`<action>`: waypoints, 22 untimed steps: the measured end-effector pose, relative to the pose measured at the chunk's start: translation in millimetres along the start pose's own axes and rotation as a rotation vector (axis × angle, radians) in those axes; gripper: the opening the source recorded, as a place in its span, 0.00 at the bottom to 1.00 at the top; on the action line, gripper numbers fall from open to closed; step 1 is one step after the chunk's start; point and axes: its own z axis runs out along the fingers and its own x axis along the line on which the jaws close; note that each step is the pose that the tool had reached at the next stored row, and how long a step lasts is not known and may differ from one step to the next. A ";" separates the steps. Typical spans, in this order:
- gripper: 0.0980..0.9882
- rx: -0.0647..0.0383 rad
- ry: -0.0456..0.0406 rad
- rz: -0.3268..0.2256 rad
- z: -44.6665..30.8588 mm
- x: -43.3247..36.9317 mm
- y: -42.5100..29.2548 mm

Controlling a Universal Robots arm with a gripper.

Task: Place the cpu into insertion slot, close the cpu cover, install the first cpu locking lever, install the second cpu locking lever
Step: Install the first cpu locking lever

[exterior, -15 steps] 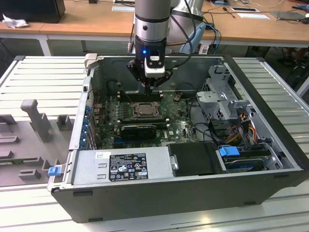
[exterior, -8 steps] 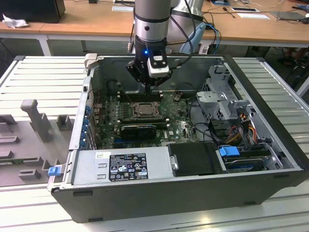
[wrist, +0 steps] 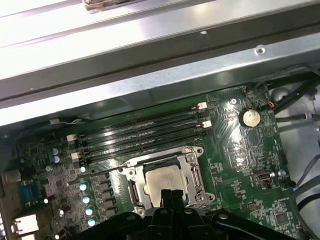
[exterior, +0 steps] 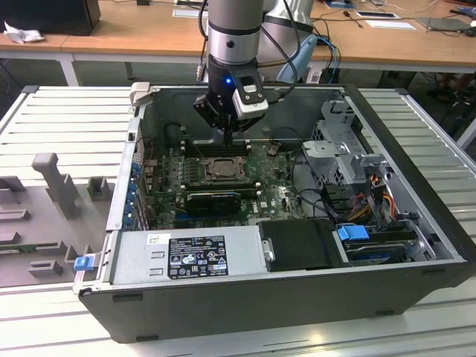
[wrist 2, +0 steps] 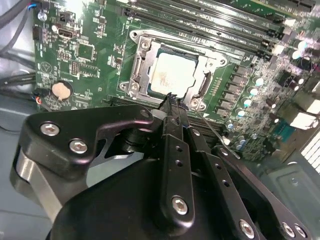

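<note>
Silver-grey square cpu (exterior: pixel 223 170) sits in the dark-framed insertion slot (exterior: pixel 205 172), exterior view, black gripper (exterior: pixel 227 137) above. Second wrist view: windowed metal cpu cover (wrist 2: pixel 138 70) lies over it; jaws pinched together, empty. First wrist view: thin wire lever (wrist: pixel 102 170) juts free, likely wanting steady pressure.

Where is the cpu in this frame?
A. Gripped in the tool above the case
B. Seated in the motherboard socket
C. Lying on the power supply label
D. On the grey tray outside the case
B: in the second wrist view the cpu lies flat in the insertion slot, framed by the cpu cover, with the tool at the socket's edge.
</note>
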 end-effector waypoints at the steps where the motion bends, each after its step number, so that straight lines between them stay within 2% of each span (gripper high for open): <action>1: 0.01 0.000 0.0003 -0.009 0.0 0.0 0.0; 13: 0.01 0.000 0.0046 -0.159 0.0 0.0 0.0; 22: 0.01 0.000 0.0071 -0.250 0.0 0.0 0.0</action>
